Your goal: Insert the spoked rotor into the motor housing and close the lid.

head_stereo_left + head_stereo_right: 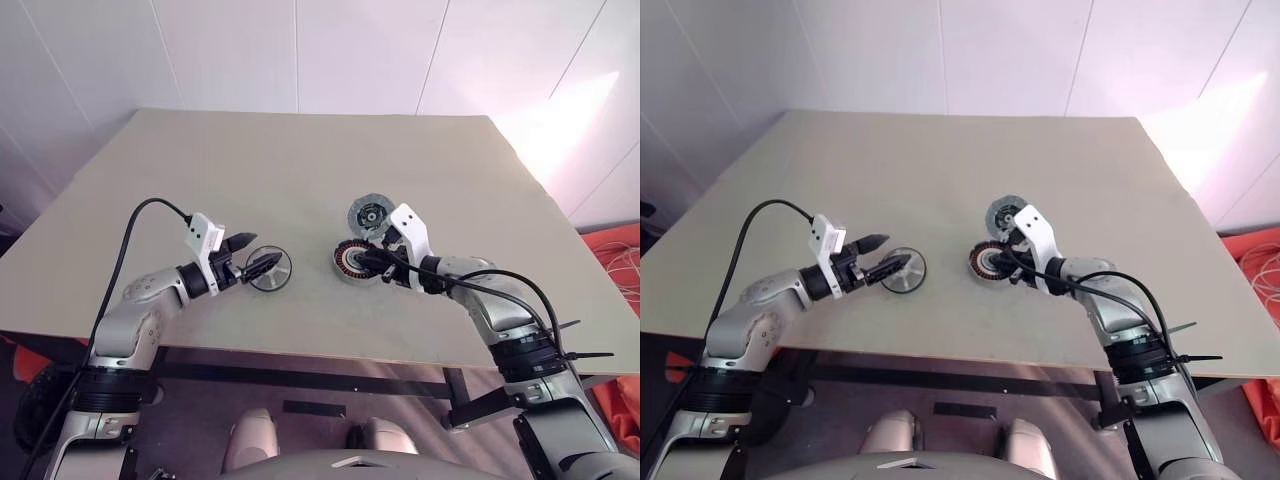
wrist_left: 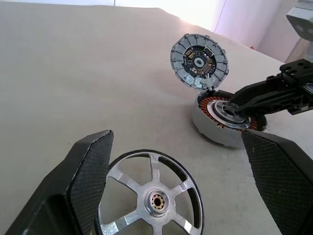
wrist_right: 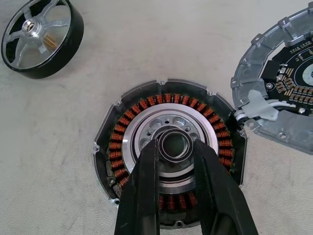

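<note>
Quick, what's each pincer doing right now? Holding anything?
Left pincer: open, empty, straddling the spoked rotor.
Right pincer: closed on a small metal ring at the motor housing's centre.

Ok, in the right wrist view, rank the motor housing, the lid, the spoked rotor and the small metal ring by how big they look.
1. motor housing, largest.
2. lid, cut off by the picture's edge, so its rank is unsure.
3. spoked rotor, partly cut off and farther from the camera.
4. small metal ring, at the housing's centre, smallest.

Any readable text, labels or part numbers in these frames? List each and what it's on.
None readable.
The lid: circuit board with small components inside, any marks too small to read.
The motor housing: copper windings, no markings seen.
The spoked rotor: bare metal, no markings seen.
</note>
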`<state>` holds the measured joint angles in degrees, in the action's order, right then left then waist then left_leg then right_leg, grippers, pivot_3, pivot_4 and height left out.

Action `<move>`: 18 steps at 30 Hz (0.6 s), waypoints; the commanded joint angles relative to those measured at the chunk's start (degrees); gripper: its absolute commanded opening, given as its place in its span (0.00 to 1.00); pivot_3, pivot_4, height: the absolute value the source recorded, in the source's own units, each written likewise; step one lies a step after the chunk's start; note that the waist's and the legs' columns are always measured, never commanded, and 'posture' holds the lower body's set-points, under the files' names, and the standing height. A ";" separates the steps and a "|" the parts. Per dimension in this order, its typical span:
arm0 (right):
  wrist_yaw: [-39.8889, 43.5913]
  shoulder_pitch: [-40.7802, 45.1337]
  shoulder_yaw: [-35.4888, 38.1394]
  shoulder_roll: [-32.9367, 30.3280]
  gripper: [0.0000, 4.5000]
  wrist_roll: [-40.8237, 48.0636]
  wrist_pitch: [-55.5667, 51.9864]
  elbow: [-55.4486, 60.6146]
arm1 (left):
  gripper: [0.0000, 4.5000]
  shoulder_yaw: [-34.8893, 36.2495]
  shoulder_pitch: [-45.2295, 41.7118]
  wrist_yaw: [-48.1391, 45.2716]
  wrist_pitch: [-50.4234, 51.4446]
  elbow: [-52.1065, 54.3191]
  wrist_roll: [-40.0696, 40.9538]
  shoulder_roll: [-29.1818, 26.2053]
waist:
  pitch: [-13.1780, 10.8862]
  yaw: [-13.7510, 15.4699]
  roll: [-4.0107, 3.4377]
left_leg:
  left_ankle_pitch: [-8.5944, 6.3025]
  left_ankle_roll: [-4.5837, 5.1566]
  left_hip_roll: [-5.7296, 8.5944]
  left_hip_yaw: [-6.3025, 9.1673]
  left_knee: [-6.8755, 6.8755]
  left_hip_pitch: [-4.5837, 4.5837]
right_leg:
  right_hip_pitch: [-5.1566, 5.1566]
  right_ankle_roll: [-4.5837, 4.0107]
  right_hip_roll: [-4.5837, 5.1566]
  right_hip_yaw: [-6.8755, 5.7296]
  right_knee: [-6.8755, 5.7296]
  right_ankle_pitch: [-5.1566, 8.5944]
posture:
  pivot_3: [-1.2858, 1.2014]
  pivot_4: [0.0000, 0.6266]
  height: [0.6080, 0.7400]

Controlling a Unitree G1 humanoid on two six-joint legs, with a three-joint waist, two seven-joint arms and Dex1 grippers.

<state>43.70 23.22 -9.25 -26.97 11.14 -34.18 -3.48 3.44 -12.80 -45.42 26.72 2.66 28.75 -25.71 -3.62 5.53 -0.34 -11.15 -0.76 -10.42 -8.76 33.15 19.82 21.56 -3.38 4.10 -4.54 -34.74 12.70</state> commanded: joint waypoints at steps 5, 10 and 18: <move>0.29 1.85 -0.10 0.69 0.16 -0.50 1.30 0.15 | 1.00 1.34 -0.13 0.38 -0.69 1.97 0.37 -0.34 | 0.00 -0.01 0.00 | 0.00 0.00 0.00 0.00 0.00 0.01 | 0.01 -0.05 0.00 0.00 0.01 -0.03 | 0.52 0.00 1.00; 1.03 1.72 -0.29 0.70 0.16 -0.26 1.08 0.60 | 1.00 1.35 -0.25 0.46 -0.71 1.80 0.32 -0.36 | 0.00 -0.01 0.00 | 0.00 0.00 0.00 0.00 0.00 0.00 | 0.01 -0.08 0.00 0.00 0.00 -0.05 | 0.52 0.00 1.00; 1.09 1.17 -0.65 0.46 0.16 -1.26 1.83 0.86 | 1.00 1.34 -0.33 0.42 -0.86 1.64 0.23 -0.40 | 0.00 0.00 0.00 | 0.00 0.00 0.00 0.00 0.00 0.00 | 0.01 -0.09 0.00 0.00 0.00 -0.05 | 0.52 0.00 1.00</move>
<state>44.88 23.69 -9.81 -26.36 10.19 -33.52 -3.88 3.48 -12.50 -45.10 26.72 2.68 28.75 -25.71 -3.62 5.53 -0.34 -11.15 -0.76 -10.42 -8.76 33.15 19.83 21.57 -3.48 4.10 -4.54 -34.74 12.65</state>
